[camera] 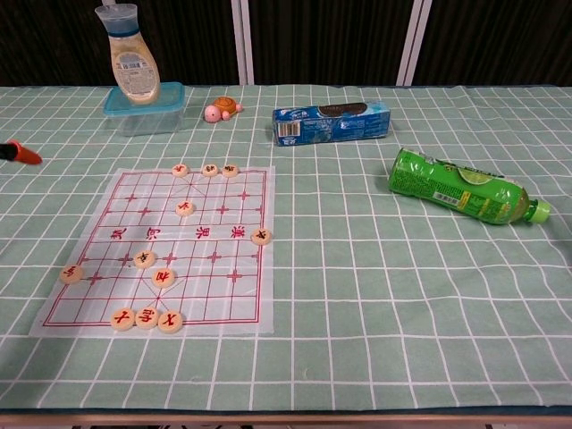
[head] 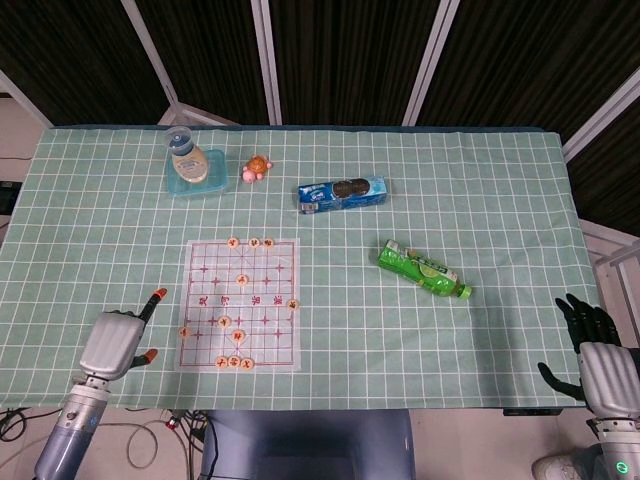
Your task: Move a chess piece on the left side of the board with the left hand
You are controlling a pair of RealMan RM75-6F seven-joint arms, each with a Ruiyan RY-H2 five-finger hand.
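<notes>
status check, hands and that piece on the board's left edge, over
Left hand beside the board, one finger extended, holding nothing. Right hand open at the table's right edge. Left-edge piece untouched. Nothing between hand and piece.

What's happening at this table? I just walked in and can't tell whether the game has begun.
No piece is held yet. The robot's left hand hangs just left of the chess board, most fingers curled and one orange-tipped finger pointing toward it. The nearest chess piece sits untouched on the board's left edge. The right hand hovers at the table's near right edge, holding nothing. A green bottle, a cookie pack and other items lie beyond the board.
</notes>
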